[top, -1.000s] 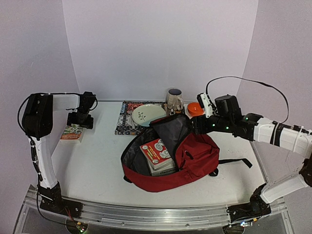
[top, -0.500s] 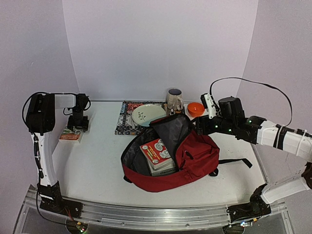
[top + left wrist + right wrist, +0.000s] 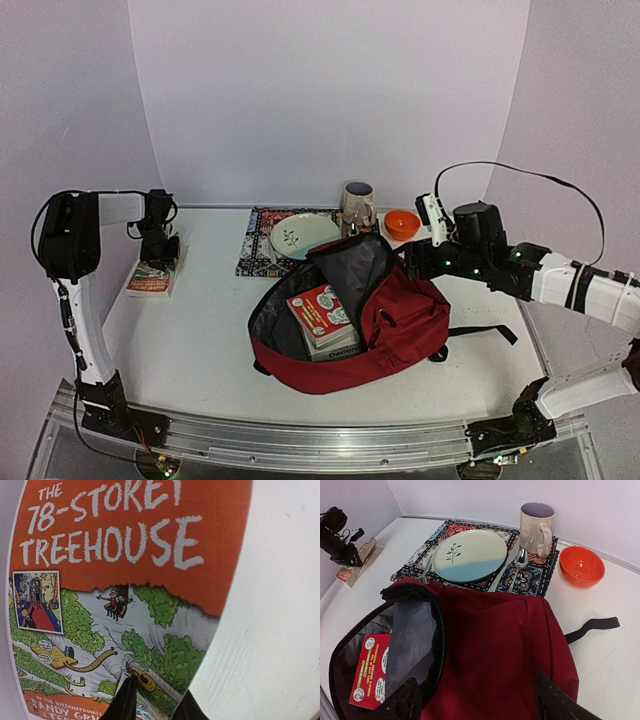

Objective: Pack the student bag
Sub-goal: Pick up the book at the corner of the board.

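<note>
Top external view: a white tabletop (image 3: 200,340) carries everything. At its centre lies the student bag (image 3: 400,320), a slumped dark-red fabric backpack with black straps. Its main compartment is unzipped and its grey lining gapes upward, presumably so that items can drop in. Two books (image 3: 320,312), the upper one red-covered, lie flat inside. Behind the bag, a patterned cloth placemat (image 3: 256,245) holds a round, glazed cream-and-blue plate (image 3: 303,235). Well apart, at the left edge, lies a glossy orange paperback (image 3: 150,280). A tall ceramic mug (image 3: 357,205) stands on the mat's far right corner, and a small orange bowl (image 3: 401,223) sits just beside the mat on bare tabletop. A metal spoon (image 3: 521,560) rests by the plate. The left fingers (image 3: 125,702) straddle the paperback's edge with a narrow gap, probably for a lift toward the bag; whether they already pinch it cannot be told. The right fingers (image 3: 402,702) hover spread wide over the bag's red flank, holding nothing, perhaps ready to steady the soft opening.
</note>
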### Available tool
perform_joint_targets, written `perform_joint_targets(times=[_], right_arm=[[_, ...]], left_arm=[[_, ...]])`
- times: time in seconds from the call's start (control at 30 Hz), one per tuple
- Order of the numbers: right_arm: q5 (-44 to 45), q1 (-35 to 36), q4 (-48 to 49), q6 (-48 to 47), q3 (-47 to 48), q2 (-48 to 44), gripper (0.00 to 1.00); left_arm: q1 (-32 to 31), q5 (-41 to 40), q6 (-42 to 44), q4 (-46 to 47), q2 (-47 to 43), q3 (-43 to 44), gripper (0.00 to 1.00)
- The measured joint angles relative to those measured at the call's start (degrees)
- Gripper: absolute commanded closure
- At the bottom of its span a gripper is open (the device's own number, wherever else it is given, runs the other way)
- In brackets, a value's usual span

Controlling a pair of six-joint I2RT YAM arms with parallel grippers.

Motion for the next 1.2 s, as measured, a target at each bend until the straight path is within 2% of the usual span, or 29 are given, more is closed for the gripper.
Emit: perform_joint_targets(times=[0.13, 0.27, 0.53, 0.8, 1.2], right_arm=[[-0.2, 0.0, 0.1, 0.0, -0.4, -1.6, 0.24], [-0.6, 0.0, 0.4, 0.0, -0.4, -2.3, 0.24], [-2.1, 0.0, 0.4, 0.0, -0.4, -2.5, 0.24], [-4.5, 0.0, 0.5, 0.2, -0.4, -2.7, 0.24], [-8.7, 0.0, 0.7, 1.6, 0.8, -2.7, 0.24]], left_arm=[[-0.8, 3.2, -1.2, 0.7, -4.1, -5.3, 0.94], [-3.3, 2.6, -3.1, 0.7, -7.3, -9.4, 1.00], [-10.6, -7.6, -8.9, -3.4, -10.6, -11.7, 1.00], [-12.5, -16.2, -10.6, -6.2, -18.3, -11.9, 1.00], [-13.9, -18.7, -7.1, -6.6, -28.5, -11.9, 1.00]])
